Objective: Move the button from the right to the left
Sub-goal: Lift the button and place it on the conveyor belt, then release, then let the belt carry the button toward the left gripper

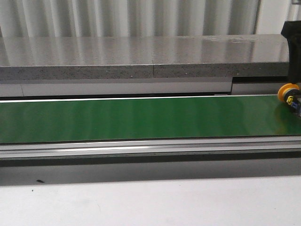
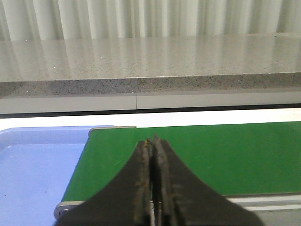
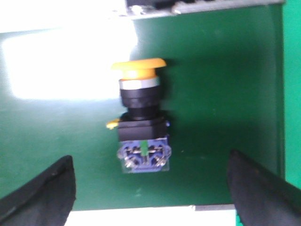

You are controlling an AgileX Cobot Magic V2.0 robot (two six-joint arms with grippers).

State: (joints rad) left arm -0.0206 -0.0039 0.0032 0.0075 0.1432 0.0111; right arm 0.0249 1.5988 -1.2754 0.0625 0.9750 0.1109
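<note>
The button [image 3: 141, 122] lies on its side on the green belt [image 3: 225, 94], with its yellow-orange cap, black collar and blue contact block all showing. My right gripper [image 3: 150, 159] is open above it, its black fingers [image 3: 42, 190] wide apart on either side of the blue block and not touching it. In the front view the button [image 1: 289, 93] sits at the far right end of the belt, under my right arm [image 1: 292, 42]. My left gripper [image 2: 153, 141] is shut and empty, held nearly level and pointing towards the belt's left part.
A blue tray [image 2: 33, 165] lies just past the belt's left end. A grey speckled counter [image 1: 141, 59] runs behind the belt [image 1: 141, 117]. A metal rail [image 1: 141, 148] edges the belt's near side, with a white table surface [image 1: 150, 202] in front.
</note>
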